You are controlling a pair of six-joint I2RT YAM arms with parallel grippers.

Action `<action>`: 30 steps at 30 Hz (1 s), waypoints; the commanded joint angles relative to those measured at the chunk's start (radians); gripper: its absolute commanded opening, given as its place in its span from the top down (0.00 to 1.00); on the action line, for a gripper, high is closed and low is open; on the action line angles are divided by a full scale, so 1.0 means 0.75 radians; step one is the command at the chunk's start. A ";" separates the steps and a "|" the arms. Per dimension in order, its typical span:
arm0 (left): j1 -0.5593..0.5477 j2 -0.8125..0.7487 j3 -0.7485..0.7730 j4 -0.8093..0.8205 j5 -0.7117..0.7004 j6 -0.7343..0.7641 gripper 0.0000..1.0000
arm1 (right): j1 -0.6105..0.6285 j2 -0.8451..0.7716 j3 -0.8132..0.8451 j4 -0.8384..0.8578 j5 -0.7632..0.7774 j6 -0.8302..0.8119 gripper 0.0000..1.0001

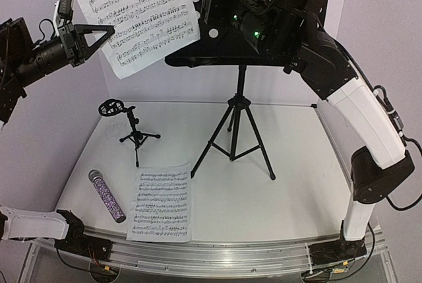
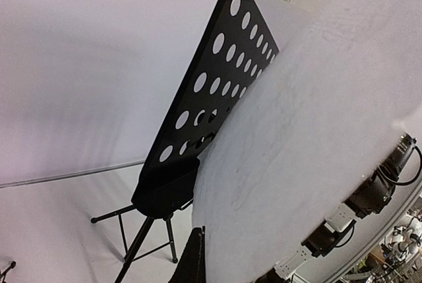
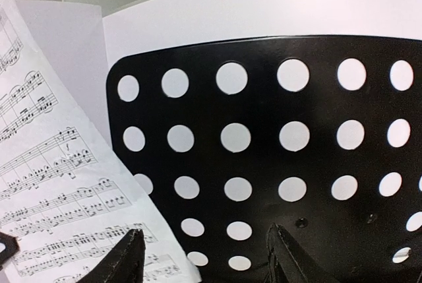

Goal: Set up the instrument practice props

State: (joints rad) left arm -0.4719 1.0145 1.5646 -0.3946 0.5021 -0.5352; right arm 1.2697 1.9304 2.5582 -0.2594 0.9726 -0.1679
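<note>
Left claw (image 1: 109, 30) clenched on a page (image 1: 135, 12), its top cut off, staves printed but no words legible, held beside the stand (image 1: 239, 92) mid-surface (image 1: 297, 177); right claw (image 3: 204, 256) gapes at the tray (image 3: 264, 164); another page (image 1: 161, 204) and mic (image 1: 107, 195) lie flat nearby.

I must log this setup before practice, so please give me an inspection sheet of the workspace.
Surface: white table, flat.
Job's things: music stand upright; raised page held beside its tray; second page and microphone lying on table; mic stand upright, empty.
Clutter: nothing seen.
Grippers: left gripper shut on raised page; right gripper open, facing tray.
Cables: black leads along right arm.
Surroundings: plain pale walls.
</note>
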 commanded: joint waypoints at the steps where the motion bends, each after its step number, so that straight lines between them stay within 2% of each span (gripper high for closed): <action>1: 0.045 -0.058 0.021 -0.010 -0.011 -0.042 1.00 | -0.006 -0.096 -0.076 0.076 0.114 -0.037 0.39; 9: 0.048 0.010 0.030 0.048 0.155 0.051 1.00 | -0.014 -0.262 -0.421 0.009 0.151 0.103 0.38; 11: 0.048 0.048 0.059 0.040 0.173 0.118 1.00 | -0.061 -0.301 -0.461 -0.131 0.066 0.270 0.38; 13: 0.048 0.084 0.089 0.027 0.166 0.179 1.00 | -0.146 -0.322 -0.447 -0.362 -0.111 0.542 0.41; 14: 0.047 0.094 0.105 0.024 0.162 0.207 1.00 | -0.167 -0.332 -0.456 -0.395 -0.190 0.609 0.43; 17: 0.047 0.109 0.126 0.047 0.162 0.282 1.00 | -0.179 -0.323 -0.457 -0.403 -0.314 0.621 0.45; 30: 0.047 0.165 0.219 0.029 0.128 0.483 1.00 | -0.277 -0.270 -0.498 -0.393 -0.345 0.685 0.63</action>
State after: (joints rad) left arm -0.4412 1.1214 1.6706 -0.3927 0.5995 -0.2572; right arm 1.0879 1.7219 2.1632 -0.5649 0.7315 0.3158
